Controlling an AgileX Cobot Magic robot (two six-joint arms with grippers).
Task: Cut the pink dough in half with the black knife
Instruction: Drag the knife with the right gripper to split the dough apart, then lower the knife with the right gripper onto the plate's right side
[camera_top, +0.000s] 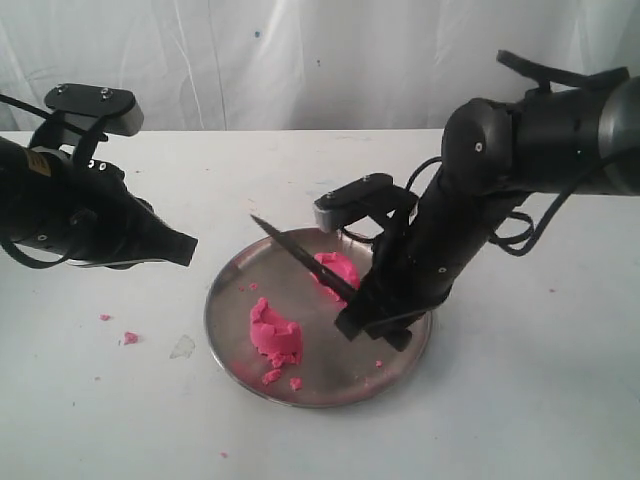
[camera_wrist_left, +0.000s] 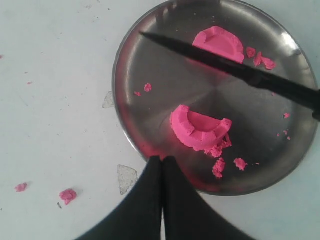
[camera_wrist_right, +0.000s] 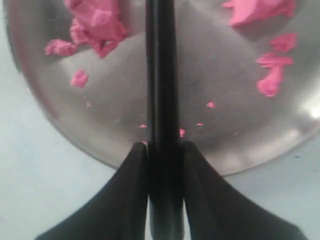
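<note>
Your right fingers are clamped on the handle of the slim all-black knife, and its pointed blade slants across the round steel plate toward the far left rim. Your left fingers are pressed together on nothing, just off the plate's left rim over the white table. You'll find the bright pink crumbly dough in two pieces on the plate: one near the front left rim, the other toward the far rim with the blade crossing it
</note>
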